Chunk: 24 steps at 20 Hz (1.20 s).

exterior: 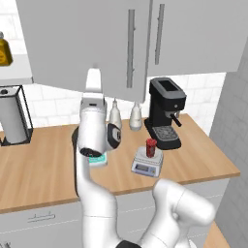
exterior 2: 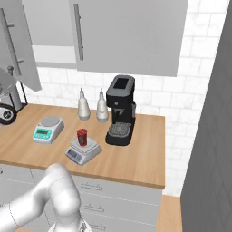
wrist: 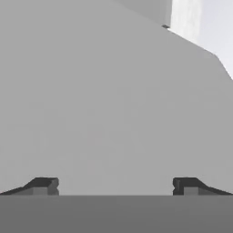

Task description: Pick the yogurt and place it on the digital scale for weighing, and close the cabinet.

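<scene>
The red yogurt (exterior: 151,147) (exterior 2: 82,136) stands upright on the silver platter of the digital scale (exterior: 145,167) (exterior 2: 78,155), which sits on the wooden counter in front of the coffee machine. The grey cabinet has its left door (exterior: 72,43) (exterior 2: 18,50) swung open into the room; its right door (exterior: 193,34) (exterior 2: 131,36) is closed. My arm reaches up to the open door's face. In the hand view my gripper (wrist: 115,186) is open, its fingertips (wrist: 43,185) wide apart with nothing between them, close up against the flat grey door (wrist: 104,100).
A black coffee machine (exterior: 164,114) (exterior 2: 121,110) and two white bottles (exterior: 115,115) (exterior 2: 83,105) stand at the back. A round-platter scale with teal front (exterior 2: 48,128) lies left of the yogurt. A paper towel holder (exterior: 12,116) stands far left; a yellow bottle (exterior: 4,51) sits on the cabinet shelf.
</scene>
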Motion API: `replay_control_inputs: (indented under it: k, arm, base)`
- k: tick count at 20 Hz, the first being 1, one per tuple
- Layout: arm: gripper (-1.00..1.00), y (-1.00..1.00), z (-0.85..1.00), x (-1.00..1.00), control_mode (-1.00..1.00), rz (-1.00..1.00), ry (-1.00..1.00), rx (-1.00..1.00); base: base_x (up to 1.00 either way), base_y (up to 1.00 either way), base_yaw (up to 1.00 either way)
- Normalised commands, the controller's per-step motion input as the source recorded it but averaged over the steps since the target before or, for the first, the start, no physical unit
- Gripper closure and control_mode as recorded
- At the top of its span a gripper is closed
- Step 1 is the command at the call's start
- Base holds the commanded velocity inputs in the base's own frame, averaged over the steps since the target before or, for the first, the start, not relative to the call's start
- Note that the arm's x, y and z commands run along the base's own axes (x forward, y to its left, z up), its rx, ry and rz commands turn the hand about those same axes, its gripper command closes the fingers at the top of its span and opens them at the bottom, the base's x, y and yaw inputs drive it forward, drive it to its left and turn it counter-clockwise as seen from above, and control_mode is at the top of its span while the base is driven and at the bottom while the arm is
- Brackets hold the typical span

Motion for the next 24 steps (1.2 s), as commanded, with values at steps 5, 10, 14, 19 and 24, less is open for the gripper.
replay_control_inputs:
  k: [5,10,14,19,24]
  arm:
    - [-1.0,-0.31,0.5,0.6,-1.0,-0.28,0.34,0.01]
    - [-1.0,-0.38,0.12,0.77,-1.0,-0.01,0.22,0.03]
    - [-1.0,-0.47,-0.3,1.0,-1.0,0.03,0.04,0.18]
    - [-1.0,-0.29,-0.14,0.94,-1.0,0.06,0.08,0.14]
    - [-1.0,-0.1,0.0,0.77,-1.0,0.07,0.11,0.05]
  base:
    - [0.0,0.0,0.0]
    - [0.0,0.0,0.0]
    - [0.0,0.0,0.0]
    - [0.0,0.0,0.0]
    - [0.0,0.0,0.0]
